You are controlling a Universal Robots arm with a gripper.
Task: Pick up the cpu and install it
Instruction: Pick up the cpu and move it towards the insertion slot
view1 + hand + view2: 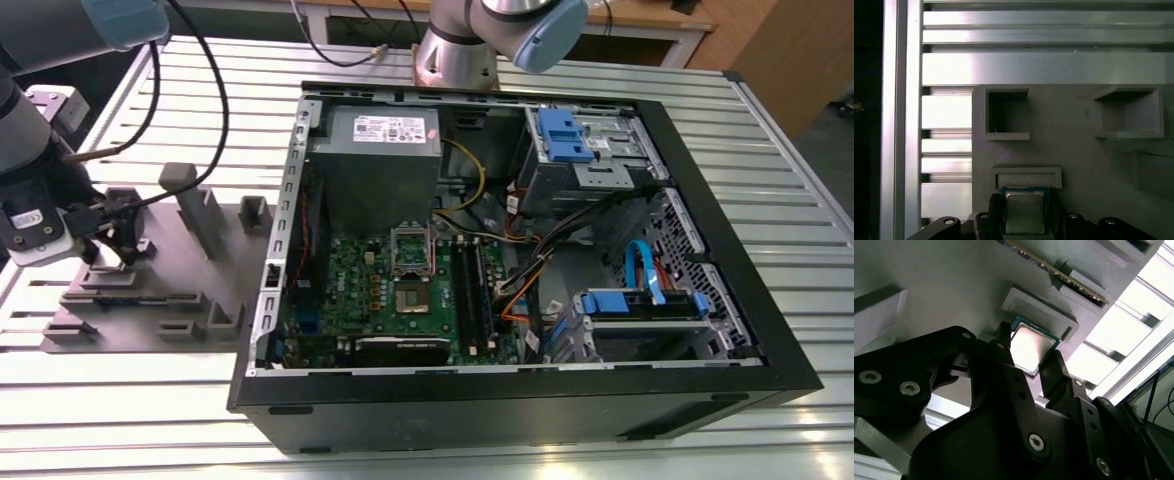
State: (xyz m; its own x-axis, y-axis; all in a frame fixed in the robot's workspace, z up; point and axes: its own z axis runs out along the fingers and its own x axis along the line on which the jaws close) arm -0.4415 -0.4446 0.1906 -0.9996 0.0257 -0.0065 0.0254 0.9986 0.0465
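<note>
Pincer (1027,347) straddling the cpu (1024,212) on the grey tray (1079,165)
Clenched or released, I cannot tell; the chip wants a square hold on opposite edges, kept level.

A ribbed aluminium tabletop (747,180) gleams under bright light. Behind it stands a white-framed bench (641,33), with a wooden panel (787,60) at the exterior view's right.
</note>
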